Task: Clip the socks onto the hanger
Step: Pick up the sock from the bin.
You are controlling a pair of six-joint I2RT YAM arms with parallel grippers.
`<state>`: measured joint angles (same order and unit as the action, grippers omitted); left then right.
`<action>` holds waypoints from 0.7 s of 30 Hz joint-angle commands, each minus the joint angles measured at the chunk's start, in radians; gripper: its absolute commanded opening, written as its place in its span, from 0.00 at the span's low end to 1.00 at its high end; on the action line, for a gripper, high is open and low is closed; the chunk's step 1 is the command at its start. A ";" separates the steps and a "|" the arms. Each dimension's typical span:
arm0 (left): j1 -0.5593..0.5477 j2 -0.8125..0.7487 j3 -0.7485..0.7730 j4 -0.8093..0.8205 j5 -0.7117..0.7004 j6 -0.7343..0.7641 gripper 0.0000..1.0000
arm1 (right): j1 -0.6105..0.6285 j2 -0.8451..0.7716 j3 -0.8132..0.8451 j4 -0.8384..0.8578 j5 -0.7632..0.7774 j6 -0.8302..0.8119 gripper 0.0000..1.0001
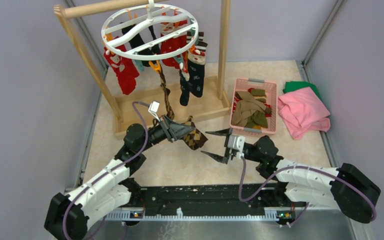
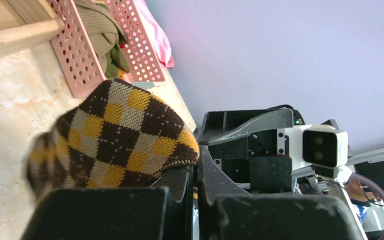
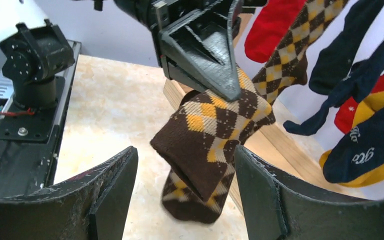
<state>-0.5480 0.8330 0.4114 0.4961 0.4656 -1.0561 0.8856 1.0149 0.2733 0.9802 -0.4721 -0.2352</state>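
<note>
The white ring hanger hangs from the wooden rack, with several red, black and navy socks clipped under it. A brown argyle sock also dangles from it. My left gripper is shut on another brown argyle sock, held above the table; in the left wrist view this sock drapes over the closed jaws of the left gripper. My right gripper stands open just right of it. In the right wrist view the sock hangs just beyond the spread right gripper, apart from both fingers.
A pink basket holding olive and brown socks stands to the right of the rack base. A pink cloth and a green cloth lie at the far right. Grey walls enclose the table.
</note>
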 commanded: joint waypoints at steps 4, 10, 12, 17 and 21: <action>0.008 0.008 0.008 0.065 0.034 -0.126 0.00 | 0.056 0.029 0.017 0.012 0.076 -0.207 0.70; 0.013 0.039 -0.002 0.129 0.074 -0.159 0.00 | 0.090 0.089 0.030 0.064 0.182 -0.256 0.59; 0.018 0.042 -0.004 0.130 0.084 -0.163 0.00 | 0.091 0.091 0.027 0.087 0.185 -0.256 0.50; 0.030 0.027 -0.026 0.124 0.071 -0.157 0.00 | 0.091 0.050 -0.008 0.142 0.193 -0.250 0.21; 0.041 0.020 -0.048 0.119 0.053 -0.148 0.00 | 0.091 0.000 -0.027 0.137 0.209 -0.230 0.00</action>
<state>-0.5190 0.8726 0.3878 0.5674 0.5327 -1.1847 0.9668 1.0718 0.2604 1.0550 -0.2840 -0.4782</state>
